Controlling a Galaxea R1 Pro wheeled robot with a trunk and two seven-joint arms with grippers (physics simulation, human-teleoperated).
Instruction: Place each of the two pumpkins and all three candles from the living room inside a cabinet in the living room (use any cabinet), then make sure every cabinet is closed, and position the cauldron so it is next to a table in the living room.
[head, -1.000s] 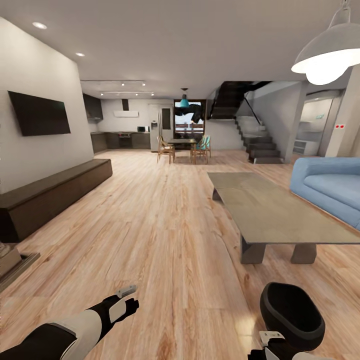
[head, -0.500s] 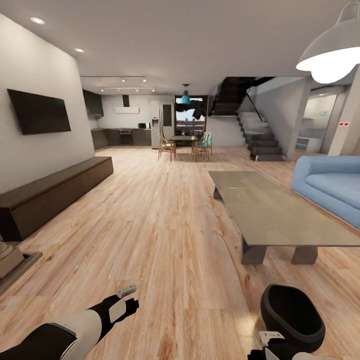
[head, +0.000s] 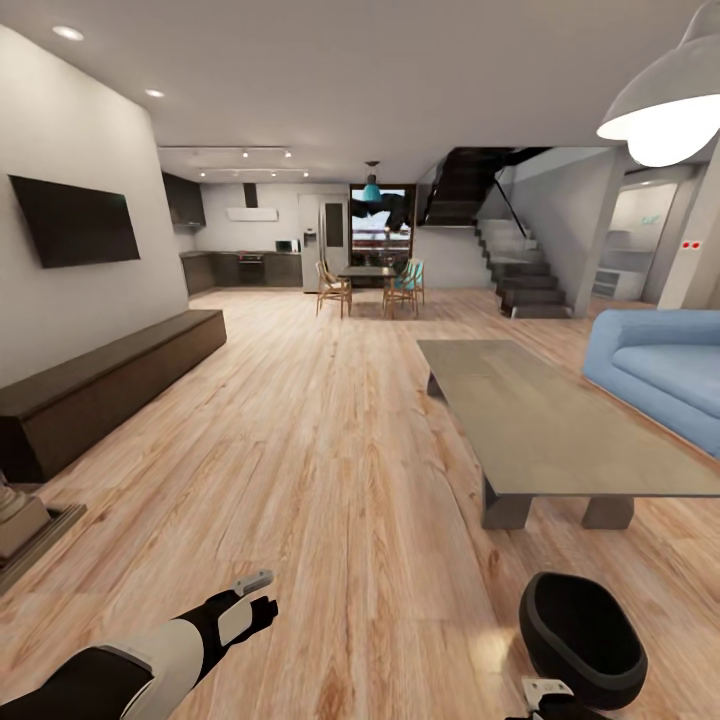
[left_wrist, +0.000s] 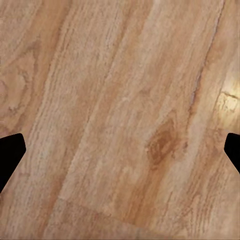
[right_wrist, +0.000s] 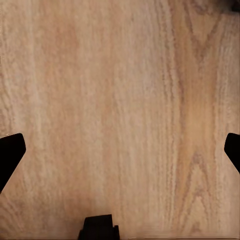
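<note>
On the pale wood plank floor (head: 330, 450) of an open-plan living room, a glossy black, rounded cauldron (head: 583, 636) with a wide oval mouth sits near the front end of the long, low coffee table (head: 545, 420) with its grey-beige top and block legs, a strip of floor between them. The right gripper (right_wrist: 120, 150) hangs just beside the pot's near rim, its fingers spread wide over bare planks and gripping nothing. The left gripper (left_wrist: 120, 150), on a white-and-black arm, points forward above the floor, fingers likewise wide apart and empty. Along the left wall under a black flat television (head: 75, 222) runs the very long, low, dark brown wooden cabinet (head: 110, 380), its fronts shut. A light blue sofa (head: 665, 375) stands beyond the table.
</note>
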